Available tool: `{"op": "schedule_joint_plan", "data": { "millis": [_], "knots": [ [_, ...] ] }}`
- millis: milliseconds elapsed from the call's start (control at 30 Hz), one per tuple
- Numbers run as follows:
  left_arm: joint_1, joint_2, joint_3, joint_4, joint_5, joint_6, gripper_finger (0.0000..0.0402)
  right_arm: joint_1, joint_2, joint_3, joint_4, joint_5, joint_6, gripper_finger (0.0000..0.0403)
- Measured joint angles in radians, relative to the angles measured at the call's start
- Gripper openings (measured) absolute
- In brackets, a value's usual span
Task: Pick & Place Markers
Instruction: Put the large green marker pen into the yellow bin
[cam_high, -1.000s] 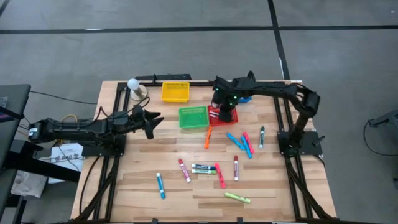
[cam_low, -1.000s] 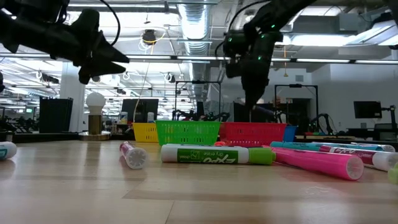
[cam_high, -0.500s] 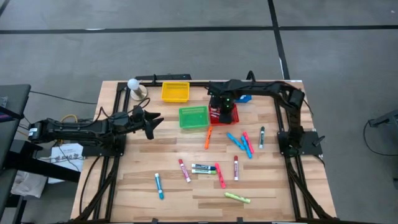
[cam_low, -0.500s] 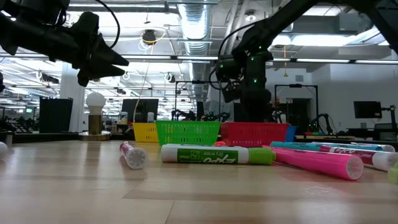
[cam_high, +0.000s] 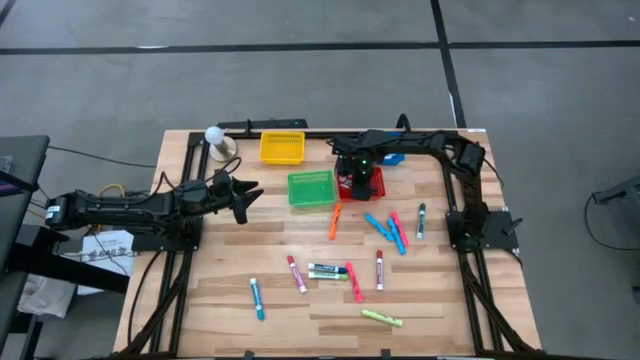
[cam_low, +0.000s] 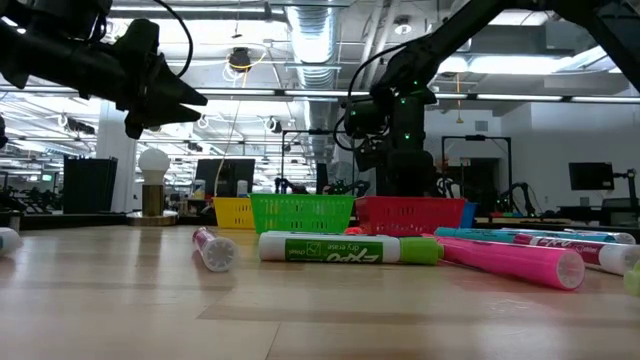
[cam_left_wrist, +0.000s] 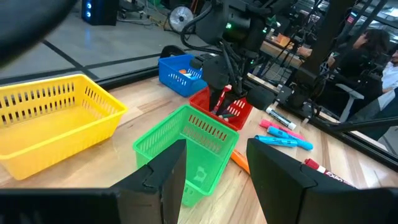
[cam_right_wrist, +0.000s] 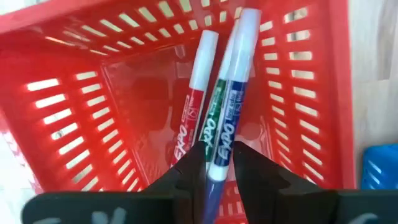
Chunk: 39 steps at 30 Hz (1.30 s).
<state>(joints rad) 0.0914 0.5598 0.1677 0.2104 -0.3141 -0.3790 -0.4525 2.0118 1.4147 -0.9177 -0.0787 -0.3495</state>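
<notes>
My right gripper (cam_high: 360, 180) points down into the red basket (cam_right_wrist: 74, 112) at the table's far middle, shut on a white-barrelled marker (cam_right_wrist: 231, 93) with blue lettering. Two more markers (cam_right_wrist: 193, 99), lettered red and green, lie slanted inside that basket. Several coloured markers (cam_high: 385, 230) lie flat on the table's middle and near part. My left gripper (cam_high: 252, 200) hangs open above the table's left side, level, with nothing between its fingers (cam_left_wrist: 168, 174). My right gripper has the blue-lettered marker's upper end (cam_right_wrist: 216, 163) between its two fingers, coming from above and pointing down. The marker runs on below the fingers, slanted, and its lower end (cam_right_wrist: 249, 18) is down by the basket's left wall. The finger gap is hardly wider than the barrel.
A green basket (cam_high: 311, 188) stands just left of the red one, a yellow basket (cam_high: 282, 148) behind it and a blue basket (cam_high: 393, 157) at the far right. A white bulb on a stand (cam_high: 215, 137) is at the far left corner.
My right gripper has come down with the marker from above the red basket until its fingers are inside the basket, turning a little on the way. The left arm has kept still.
</notes>
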Motion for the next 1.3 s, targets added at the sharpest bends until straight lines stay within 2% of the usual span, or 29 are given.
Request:
{"op": "schedule_joint_plan", "data": {
  "millis": [167, 400, 567, 800, 967, 1100, 1300],
  "knots": [
    [0.0, 0.0, 0.0, 0.0, 0.0, 0.0, 0.0167, 0.006, 0.0, 0.012, -0.027, 0.002, 0.001, 0.0083],
    [0.0, 0.0, 0.0, 0.0, 0.0, 0.0, 0.0167, 0.034, -0.029, 0.147, -0.236, 0.002, 0.014, 0.0068],
    [0.0, 0.0, 0.0, 0.0, 0.0, 0.0, 0.0167, 0.087, -0.167, 0.174, -0.33, -0.004, 0.114, 0.0052],
    [0.0, 0.0, 0.0, 0.0, 0.004, 0.0, 0.0167, 0.163, -0.39, 0.158, -0.5, -0.037, 0.394, 0.0044],
    [0.0, 0.0, 0.0, 0.0, 0.004, 0.0, 0.0167, 0.196, -0.546, 0.043, -0.497, -0.039, 0.609, 0.0052],
    [0.0, 0.0, 0.0, 0.0, 0.004, 0.0, 0.0167, 0.195, -0.666, -0.132, -0.483, -0.037, 0.756, 0.0063],
    [0.0, 0.0, 0.0, 0.0, 0.004, 0.0, 0.0167, 0.195, -0.814, -0.409, -0.319, -0.086, 0.932, 0.0093]
  ]
}}
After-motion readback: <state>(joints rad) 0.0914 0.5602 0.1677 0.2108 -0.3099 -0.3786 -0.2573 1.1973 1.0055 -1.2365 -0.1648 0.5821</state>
